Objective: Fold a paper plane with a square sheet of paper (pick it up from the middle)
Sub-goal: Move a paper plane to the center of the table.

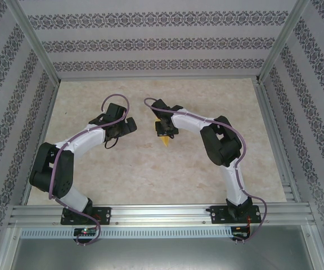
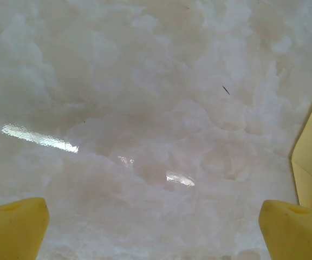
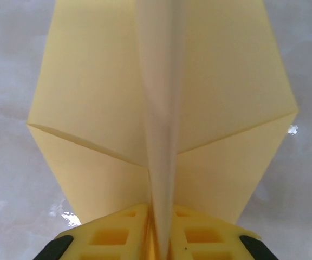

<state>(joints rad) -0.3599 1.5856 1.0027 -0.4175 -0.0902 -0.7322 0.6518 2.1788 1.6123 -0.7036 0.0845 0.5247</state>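
One pinch is made: the right end effector (image 3: 160, 221) is pressed together on the centre fold of the plane (image 3: 91, 103), gripped at its near end. The wings are spread flat to either side, and the far end is cut off by the frame. The plane is found near the middle of the desk (image 1: 207, 180); whether it is resting there or lifted cannot be told.

The left end effector (image 2: 155, 227) is spread wide, nothing is held in it, and one wing edge is seen just beside it.

The folding looks finished, so setting down is judged to be the step in hand. The fold should first be resting on the desk. The grip should then be eased apart slowly, so that thin paper is not dragged or sprung open, and withdrawn straight back along the crease.

Each arm is bent sharply at the elbow, the forearms being angled inward so that the wrists are brought close at mid-desk.
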